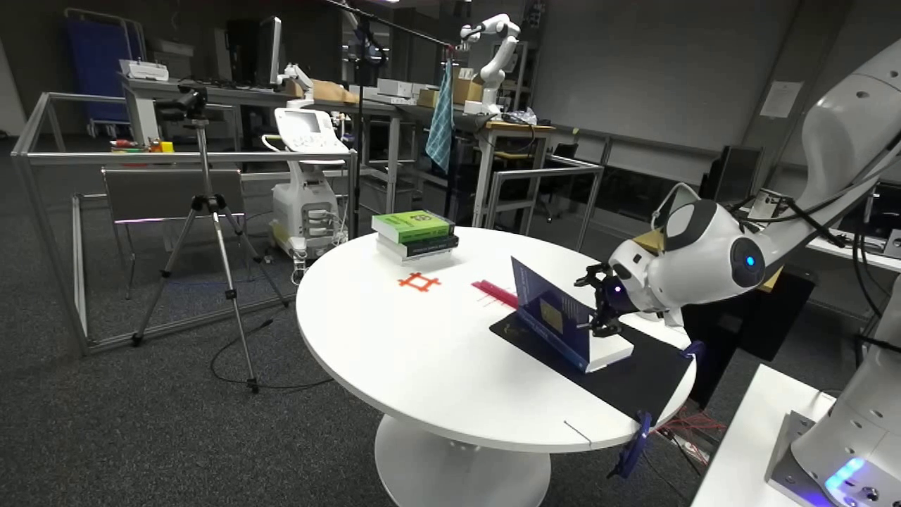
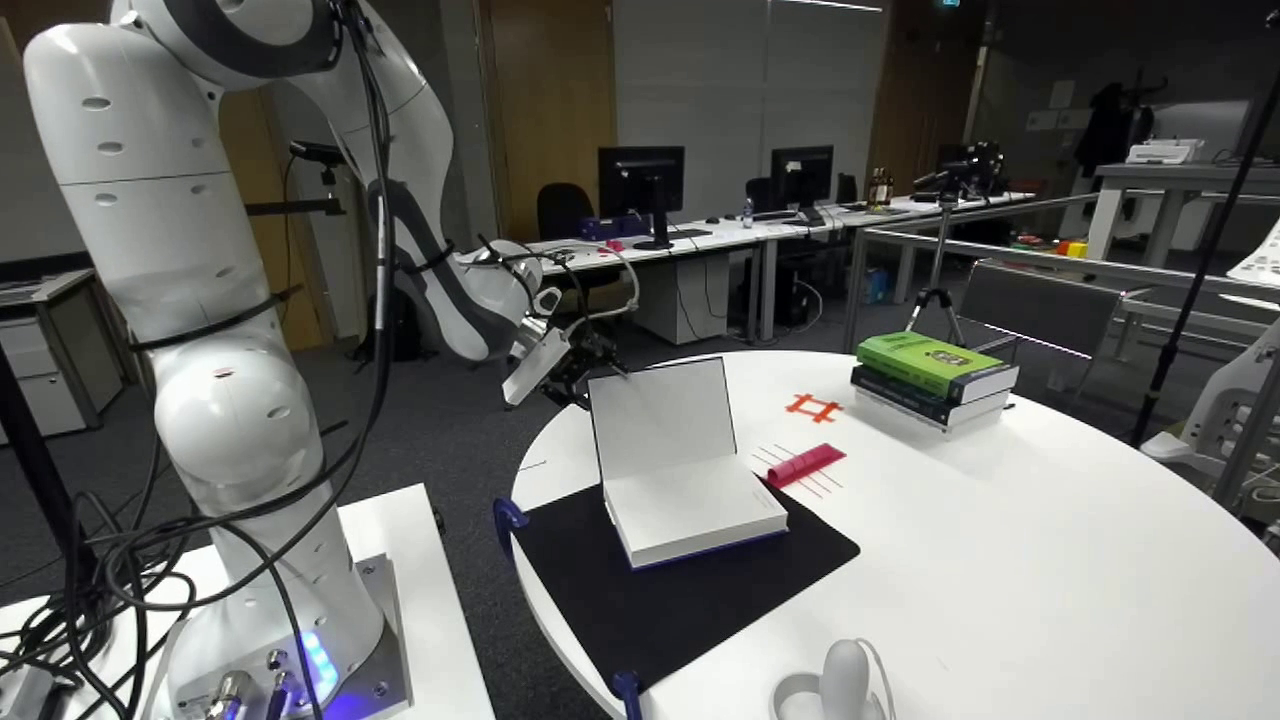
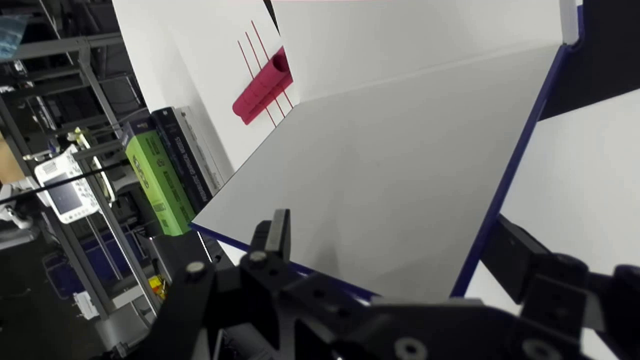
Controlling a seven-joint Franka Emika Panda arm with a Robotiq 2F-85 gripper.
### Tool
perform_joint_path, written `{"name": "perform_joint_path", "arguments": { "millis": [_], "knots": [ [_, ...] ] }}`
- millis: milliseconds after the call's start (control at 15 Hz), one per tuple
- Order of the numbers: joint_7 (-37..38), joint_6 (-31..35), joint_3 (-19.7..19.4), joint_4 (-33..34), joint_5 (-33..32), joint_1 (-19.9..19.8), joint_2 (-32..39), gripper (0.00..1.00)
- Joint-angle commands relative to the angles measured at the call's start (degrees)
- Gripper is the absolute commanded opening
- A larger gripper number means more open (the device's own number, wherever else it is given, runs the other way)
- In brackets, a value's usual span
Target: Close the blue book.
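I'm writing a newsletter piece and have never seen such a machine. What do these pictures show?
This is a white robot arm with a black two-fingered hand. Two pictures come from cameras standing outside it; the close-up is from its wrist camera. On the round white table, the blue book lies open on a black mat, its cover raised. A curled pink-red strip and three stacked books lie there too. The hand is open by the cover's upper corner, so it probably grips nothing; I cannot tell whether they touch.
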Motion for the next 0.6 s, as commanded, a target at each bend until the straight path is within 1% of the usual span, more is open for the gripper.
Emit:
{"name": "perform_joint_path", "arguments": {
  "millis": [0,267,533],
  "knots": [
    [0.67,1.72,-2.46,-2.63,3.34,0.22,-6.57,1.00],
    [-0.64,1.05,-3.97,-3.81,8.89,0.64,-10.06,1.00],
    [-2.30,1.41,-5.06,-5.33,16.32,0.74,-13.10,1.00]
  ]
}}
